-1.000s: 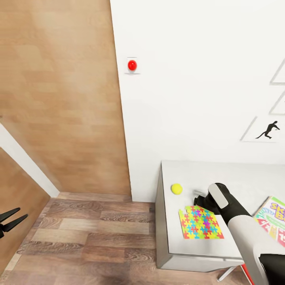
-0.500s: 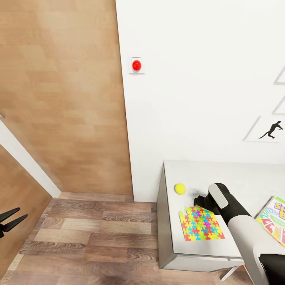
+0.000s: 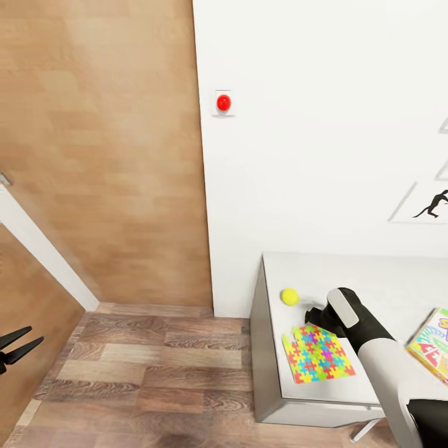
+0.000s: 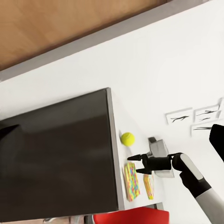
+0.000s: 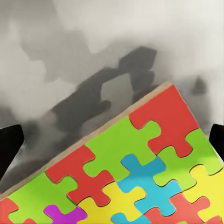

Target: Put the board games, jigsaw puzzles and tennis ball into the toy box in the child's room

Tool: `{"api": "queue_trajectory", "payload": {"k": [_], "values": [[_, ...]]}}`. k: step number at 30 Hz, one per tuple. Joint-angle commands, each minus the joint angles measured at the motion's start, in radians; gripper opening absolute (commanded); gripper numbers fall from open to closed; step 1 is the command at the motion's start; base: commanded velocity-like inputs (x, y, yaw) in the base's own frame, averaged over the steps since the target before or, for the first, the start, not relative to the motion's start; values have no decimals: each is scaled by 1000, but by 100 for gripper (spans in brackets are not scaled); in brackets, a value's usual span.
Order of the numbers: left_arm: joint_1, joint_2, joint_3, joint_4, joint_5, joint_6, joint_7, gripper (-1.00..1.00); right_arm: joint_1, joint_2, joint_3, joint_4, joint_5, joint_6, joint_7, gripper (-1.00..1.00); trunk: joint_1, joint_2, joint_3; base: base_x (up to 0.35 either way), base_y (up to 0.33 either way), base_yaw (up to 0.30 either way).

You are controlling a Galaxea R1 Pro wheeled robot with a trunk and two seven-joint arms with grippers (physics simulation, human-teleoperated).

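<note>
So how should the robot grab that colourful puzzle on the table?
The jigsaw puzzle is a thin slab lying flat on the table, so probably by an edge. The right gripper hangs open just over its far edge, so that edge looks best: come down from above, one finger slipping under while the other presses on top.

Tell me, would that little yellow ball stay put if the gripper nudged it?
Probably not. The ball is round and sits free on the smooth, flat table, so a nudge would likely send it rolling, perhaps off the nearby edge. It looks small and light, so the open right gripper should close around it squarely.
</note>
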Motion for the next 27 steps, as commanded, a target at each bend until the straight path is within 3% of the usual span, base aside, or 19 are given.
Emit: {"api": "queue_trajectory", "payload": {"k": [1,27], "values": [[-1,0,0,0,-1,11,-4,100,-1,-1,2,-1,-10,2,-10,100,1,-2,-2,0,221,0],[-1,0,0,1,-1,10,-4,100,-1,0,4,-1,-11,2,-9,100,1,-2,-2,-37,71,0]]}}
